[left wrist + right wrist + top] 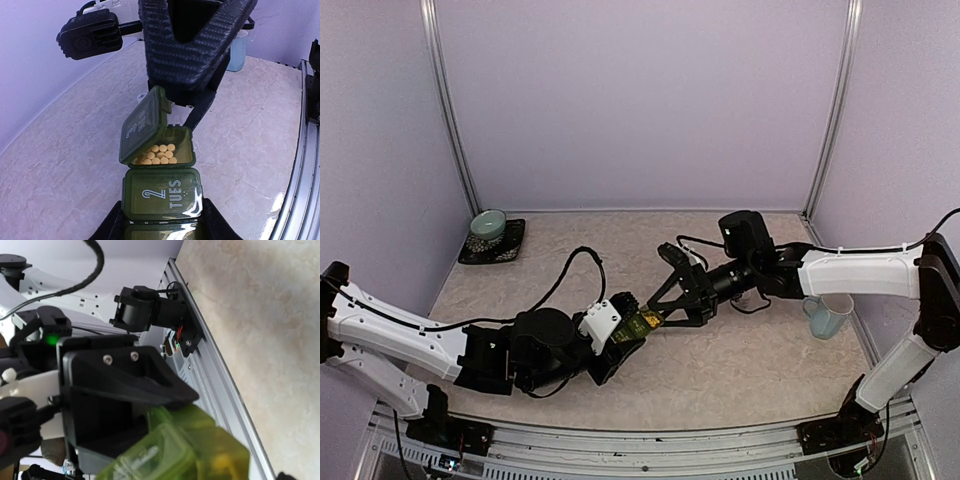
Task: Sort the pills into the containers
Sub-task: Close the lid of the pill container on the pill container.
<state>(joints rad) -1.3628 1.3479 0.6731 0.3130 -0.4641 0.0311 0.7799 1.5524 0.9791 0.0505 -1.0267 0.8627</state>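
1. Containers (161, 186): a dark green strip of joined lidded compartments, held off the bench (750, 370) near its middle, between the two arms.
2. Left jaws: pinching the strip by its two long sides, at the near end of the middle compartment.
3. Right jaws: spread wide and holding nothing. One finger stands just beside the far end of the strip; whether it touches cannot be told.
4. End compartment: its lid (142, 125) is tilted up and open, and a layer of small yellow pills (157, 154) lies inside. Judged filled, or partly filled.
5. Middle compartment: its lid (162, 192), marked "2 TUES", is shut. The contents are hidden.
6. Third compartment: only its edge shows at the bottom of the left wrist view, so its state cannot be told.
7. Mug (830, 315): stands on the bench at the right, well apart from the strip.
8. Bowl (488, 225): sits on a dark mat in the far left corner.
9. Progress, as a judgement: one compartment is loaded and its lid not yet closed. At least the middle compartment likely remains to be opened and filled.
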